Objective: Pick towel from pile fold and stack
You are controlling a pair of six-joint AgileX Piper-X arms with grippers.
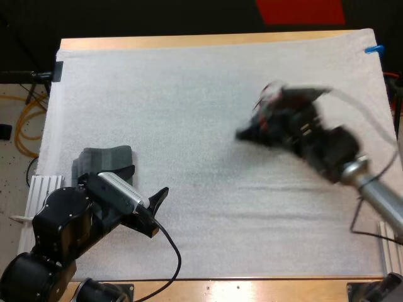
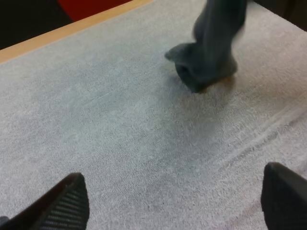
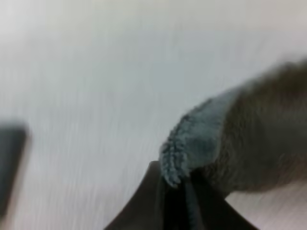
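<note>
A dark grey-green towel (image 2: 208, 52) hangs from my right gripper (image 1: 261, 126) over the middle right of the white mat (image 1: 189, 94), its lower end touching the mat. In the right wrist view my right gripper (image 3: 180, 187) is shut on a fuzzy edge of the towel (image 3: 240, 143). A folded stack (image 1: 104, 160) of towels lies at the mat's left side. My left gripper (image 1: 154, 211) hovers just right of that stack. Its fingers (image 2: 67, 203) stand wide apart over bare mat, so my left gripper (image 2: 175, 206) is open with nothing between them.
The mat covers nearly the whole wooden table (image 1: 189, 41). A white rack (image 1: 44, 189) sits at the left edge beside my left arm. A blurred dark shape (image 3: 9, 158) shows off to one side of the held towel.
</note>
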